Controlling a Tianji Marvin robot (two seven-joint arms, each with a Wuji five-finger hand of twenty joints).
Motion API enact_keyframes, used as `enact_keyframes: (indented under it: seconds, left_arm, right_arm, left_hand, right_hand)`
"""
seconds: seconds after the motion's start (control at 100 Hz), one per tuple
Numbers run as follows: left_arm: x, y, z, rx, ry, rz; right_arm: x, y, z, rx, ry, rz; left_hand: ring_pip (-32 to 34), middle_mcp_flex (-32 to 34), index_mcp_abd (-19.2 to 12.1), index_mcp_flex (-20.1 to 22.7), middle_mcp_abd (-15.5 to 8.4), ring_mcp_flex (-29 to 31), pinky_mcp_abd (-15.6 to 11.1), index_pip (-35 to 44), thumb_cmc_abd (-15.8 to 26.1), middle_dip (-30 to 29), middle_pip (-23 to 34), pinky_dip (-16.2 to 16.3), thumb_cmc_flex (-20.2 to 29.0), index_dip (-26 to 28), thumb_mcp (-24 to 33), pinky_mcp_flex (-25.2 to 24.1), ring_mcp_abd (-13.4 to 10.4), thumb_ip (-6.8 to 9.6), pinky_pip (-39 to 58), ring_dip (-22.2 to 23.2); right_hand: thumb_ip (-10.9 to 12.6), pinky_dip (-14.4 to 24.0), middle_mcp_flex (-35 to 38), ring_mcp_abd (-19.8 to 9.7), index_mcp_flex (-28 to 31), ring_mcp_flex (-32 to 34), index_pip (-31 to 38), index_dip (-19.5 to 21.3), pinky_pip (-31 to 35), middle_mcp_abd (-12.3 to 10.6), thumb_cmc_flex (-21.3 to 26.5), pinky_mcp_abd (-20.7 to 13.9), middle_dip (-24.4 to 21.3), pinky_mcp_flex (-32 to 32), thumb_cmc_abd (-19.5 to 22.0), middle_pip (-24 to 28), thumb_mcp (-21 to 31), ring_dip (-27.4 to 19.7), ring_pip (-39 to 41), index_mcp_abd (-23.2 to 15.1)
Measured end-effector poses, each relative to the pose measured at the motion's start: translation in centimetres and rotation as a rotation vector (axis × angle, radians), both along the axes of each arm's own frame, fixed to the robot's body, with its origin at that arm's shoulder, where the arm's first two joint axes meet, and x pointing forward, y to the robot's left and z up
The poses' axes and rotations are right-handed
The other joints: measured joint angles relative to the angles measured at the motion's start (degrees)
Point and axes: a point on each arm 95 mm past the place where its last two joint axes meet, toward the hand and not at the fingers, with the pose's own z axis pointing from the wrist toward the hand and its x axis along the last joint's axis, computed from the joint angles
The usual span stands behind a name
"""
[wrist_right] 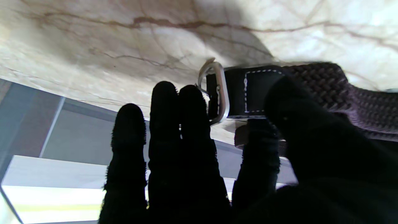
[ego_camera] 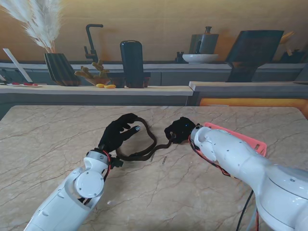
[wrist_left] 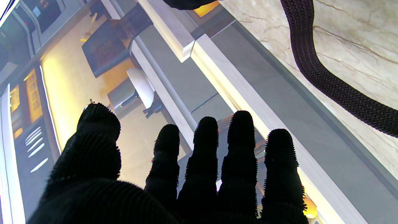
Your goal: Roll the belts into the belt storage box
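Note:
A dark braided belt (ego_camera: 147, 144) lies in a loop on the marble table (ego_camera: 43, 144) between my two hands. My left hand (ego_camera: 117, 134) hovers over the loop's left side, its fingers (wrist_left: 205, 149) spread and holding nothing; the belt (wrist_left: 326, 77) passes beside it. My right hand (ego_camera: 179, 130) grips the belt's buckle end. In the right wrist view the thumb and forefinger pinch the leather tab (wrist_right: 258, 90) just behind the silver buckle (wrist_right: 217, 90). The pink storage box (ego_camera: 240, 137) sits behind my right forearm, mostly hidden.
A counter ledge (ego_camera: 96, 89) runs along the table's far edge, carrying a dark vase with pampas grass (ego_camera: 60, 67), a black block (ego_camera: 132, 63) and small decorations. A white bowl (ego_camera: 199, 58) stands farther back.

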Motion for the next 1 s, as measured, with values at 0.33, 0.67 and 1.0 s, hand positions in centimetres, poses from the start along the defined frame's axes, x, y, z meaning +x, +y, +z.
enact_keyframes:
  seconds: [0.33, 0.67, 1.0]
  left_arm:
    - [-0.1, 0.1, 0.1, -0.005, -0.011, -0.001]
    - [-0.5, 0.1, 0.2, 0.019, -0.059, -0.018]
    - [-1.2, 0.0, 0.4, 0.033, -0.098, -0.049]
  right_arm:
    - [-3.6, -0.4, 2.2, 0.037, 0.197, -0.003]
    - [-6.9, -2.0, 2.4, 0.257, 0.519, -0.142]
    - [-9.6, -1.4, 3.4, 0.670, 0.662, -0.294]
  left_hand:
    - [0.0, 0.0, 0.0, 1.3, 0.0, 0.0, 0.0, 0.0, 0.0, 0.3, 0.0, 0.0, 0.0, 0.0, 0.0, 0.0, 0.0, 0.00, 0.0, 0.0]
    - [-4.5, -1.7, 0.0, 1.3, 0.0, -3.5, 0.0, 0.0, 0.0, 0.0, 0.0, 0.0, 0.0, 0.0, 0.0, -0.3, 0.1, 0.00, 0.0, -1.9]
    - [-6.6, -4.2, 0.0, 1.3, 0.0, -5.7, -0.3, 0.0, 0.0, -0.6, -1.1, 0.0, 0.0, 0.0, 0.0, -0.9, -0.4, 0.00, -1.9, -3.5]
  right_hand:
    - [-1.3, -0.5, -2.5, -0.3, 2.7, -2.0, -3.3, 5.8, -6.5, -0.3, 1.1, 1.5, 2.4, -4.3, -2.0, -4.7, 1.9, 0.8, -5.9, 2.4]
    - [-1.2, 1.9, -16.0, -1.1, 3.2, -12.3, -3.8, 12.4, -18.1, -0.6, 1.8, 2.0, 0.1, -9.4, 0.3, -15.2, 0.7, -5.3, -22.8, 4.9]
    - [-1.1, 2.0, -17.6, -0.3, 4.5, -14.3, -4.5, 12.4, -22.7, -0.3, 1.8, 2.9, -1.2, -10.2, 0.3, -18.5, 0.7, -9.0, -28.1, 6.7]
